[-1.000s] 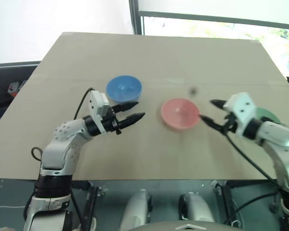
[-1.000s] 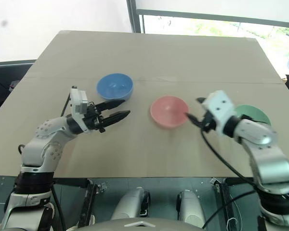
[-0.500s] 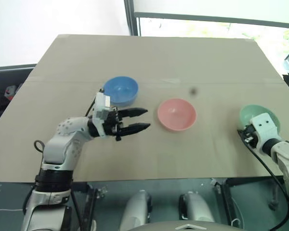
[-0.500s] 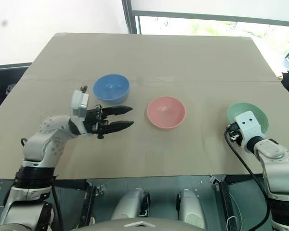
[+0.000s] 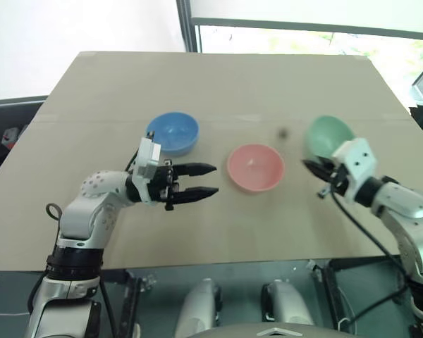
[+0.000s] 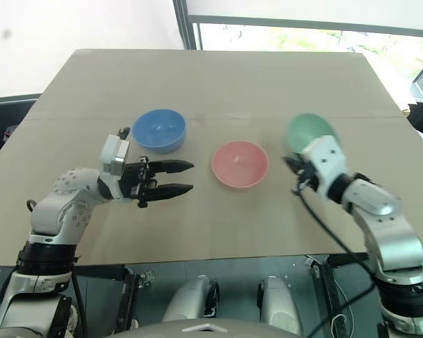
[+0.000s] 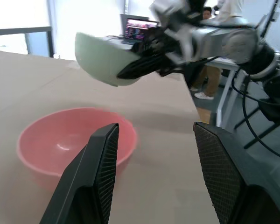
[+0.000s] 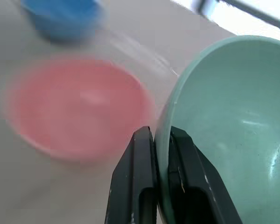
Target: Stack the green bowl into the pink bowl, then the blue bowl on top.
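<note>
The green bowl [image 5: 329, 135] hangs tilted above the table, just right of the pink bowl [image 5: 255, 167]. My right gripper [image 5: 316, 169] is shut on its rim, one finger inside and one outside, as the right wrist view shows: gripper [image 8: 161, 140], bowl [image 8: 224, 140]. The pink bowl sits empty at mid-table. The blue bowl [image 5: 173, 132] stands to its left, a little farther back. My left gripper [image 5: 213, 179] is open and empty, level, pointing at the pink bowl from the left, in front of the blue bowl.
The tan table [image 5: 218, 84] stretches far back to a window frame, and its front edge runs just behind my arms. Through the left wrist view a laptop [image 7: 140, 29] and a seated person [image 7: 210, 14] show beyond the table's right side.
My right gripper swung out to the green bowl at the far right, shut on its rim and carried it up and left toward the pink bowl. The left gripper stayed open, nearly in place.
</note>
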Robot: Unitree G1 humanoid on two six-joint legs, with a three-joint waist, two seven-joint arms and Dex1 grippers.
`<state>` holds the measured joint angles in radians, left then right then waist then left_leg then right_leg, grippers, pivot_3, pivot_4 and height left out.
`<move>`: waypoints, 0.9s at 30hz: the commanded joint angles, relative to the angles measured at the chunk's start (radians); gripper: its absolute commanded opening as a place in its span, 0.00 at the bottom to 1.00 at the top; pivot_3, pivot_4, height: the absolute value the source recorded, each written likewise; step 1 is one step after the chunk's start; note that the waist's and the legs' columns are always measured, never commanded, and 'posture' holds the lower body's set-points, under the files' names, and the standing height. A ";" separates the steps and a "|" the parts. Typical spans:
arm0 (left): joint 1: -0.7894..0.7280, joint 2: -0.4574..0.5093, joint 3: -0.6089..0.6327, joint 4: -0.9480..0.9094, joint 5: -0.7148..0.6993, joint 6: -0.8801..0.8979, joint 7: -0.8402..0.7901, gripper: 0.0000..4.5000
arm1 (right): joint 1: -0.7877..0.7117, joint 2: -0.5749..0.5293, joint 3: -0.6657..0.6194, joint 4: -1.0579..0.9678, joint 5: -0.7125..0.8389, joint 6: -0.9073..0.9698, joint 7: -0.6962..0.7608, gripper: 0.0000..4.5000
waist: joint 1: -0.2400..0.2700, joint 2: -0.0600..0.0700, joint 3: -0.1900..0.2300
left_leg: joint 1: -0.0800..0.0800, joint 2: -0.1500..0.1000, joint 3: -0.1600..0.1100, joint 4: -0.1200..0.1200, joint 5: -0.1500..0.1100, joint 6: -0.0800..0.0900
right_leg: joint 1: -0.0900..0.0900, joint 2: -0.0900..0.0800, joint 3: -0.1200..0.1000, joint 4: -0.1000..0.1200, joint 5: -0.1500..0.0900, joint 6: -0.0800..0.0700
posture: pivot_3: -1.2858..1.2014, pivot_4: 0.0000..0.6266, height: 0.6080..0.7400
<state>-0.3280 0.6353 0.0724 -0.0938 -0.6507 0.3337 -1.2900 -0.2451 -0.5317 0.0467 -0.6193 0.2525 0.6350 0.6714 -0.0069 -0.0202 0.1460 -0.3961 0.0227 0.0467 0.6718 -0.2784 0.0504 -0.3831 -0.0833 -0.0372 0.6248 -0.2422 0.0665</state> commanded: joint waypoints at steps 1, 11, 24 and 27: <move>-0.003 -0.006 0.035 -0.013 0.004 -0.011 0.047 0.60 | -0.057 0.033 0.120 0.042 -0.029 -0.038 0.002 0.03 | 0.005 0.000 0.000 | 0.000 -0.001 0.000 0.000 0.000 0.000 | 0.000 -0.001 0.000 0.000 0.000 0.000 | 0.52 0.24 1.00; 0.038 0.009 0.077 -0.071 0.030 -0.004 0.178 0.60 | -0.176 0.048 0.207 0.239 -0.087 -0.172 0.052 0.61 | 0.019 0.000 0.000 | -0.001 -0.001 0.000 0.002 -0.001 0.001 | 0.000 -0.002 -0.001 0.000 0.000 0.000 | 0.52 0.24 1.00; -0.078 0.067 -0.084 -0.095 0.639 0.156 0.761 0.60 | -0.085 0.021 0.010 0.050 0.081 -0.112 0.012 0.69 | 0.021 0.000 0.000 | -0.001 -0.004 0.000 0.001 0.000 0.001 | 0.001 -0.002 -0.002 0.001 0.000 0.000 | 0.52 0.24 1.00; -0.138 0.067 -0.143 -0.038 0.689 0.169 0.757 0.60 | -0.088 0.023 0.009 0.058 0.074 -0.125 -0.003 0.69 | 0.020 0.000 0.000 | 0.000 -0.005 0.000 0.001 0.000 0.000 | 0.000 -0.002 -0.002 0.001 0.000 0.000 | 0.52 0.24 1.00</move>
<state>-0.4277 0.6976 -0.0375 -0.1548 -0.0042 0.4932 -0.5402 -0.3224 -0.5070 0.0875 -0.5316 0.3215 0.5267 0.6852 0.0134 -0.0204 0.1463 -0.3965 0.0180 0.0471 0.6727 -0.2787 0.0508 -0.3830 -0.0850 -0.0390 0.6254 -0.2420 0.0667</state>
